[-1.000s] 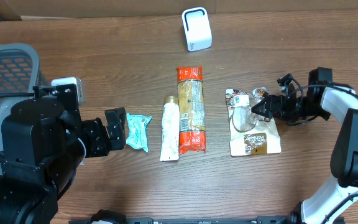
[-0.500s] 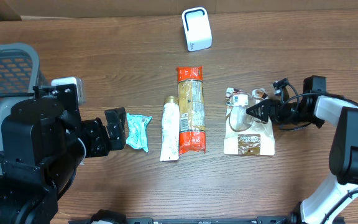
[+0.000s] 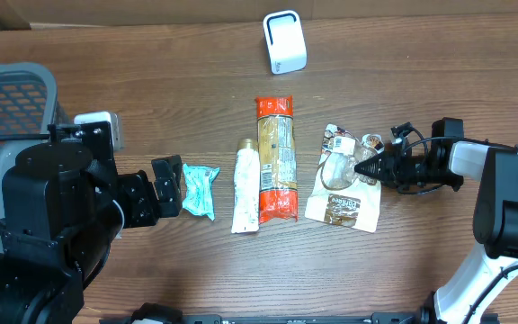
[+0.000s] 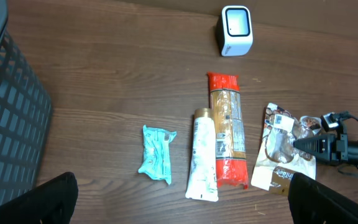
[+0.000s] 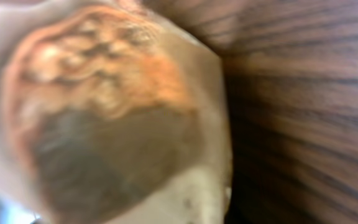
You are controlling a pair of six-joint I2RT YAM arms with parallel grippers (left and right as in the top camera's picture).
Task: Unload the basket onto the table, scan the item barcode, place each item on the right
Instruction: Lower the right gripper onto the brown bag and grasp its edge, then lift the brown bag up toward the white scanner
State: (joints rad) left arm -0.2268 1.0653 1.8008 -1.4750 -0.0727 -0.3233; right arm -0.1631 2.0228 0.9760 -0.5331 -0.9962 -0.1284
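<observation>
Right tool (image 3: 364,166): fingers drawn to a narrow point, pinching the crumpled clear upper part of the snack pouch (image 3: 338,200). Right wrist view: blurred pouch film and brown contents fill about the left three-fifths of the frame, with wood grain at right; the fingers themselves cannot be made out there.

Pouch lies on the table (image 3: 439,81) at the right end of the item row, tilted, its brown printed end toward the near edge.

Left tool (image 3: 167,186): jaws spread wide with nothing between them, just left of the teal packet (image 3: 200,191).

Row, left to right: teal packet, white tube (image 3: 246,187), long pasta pack (image 3: 275,160) with orange ends, pouch. Tube and pasta pack lie side by side; cannot tell whether they touch.

White scanner (image 3: 284,41) stands at the far edge, well apart from the pouch. Grey mesh basket (image 3: 16,90) at far left.
</observation>
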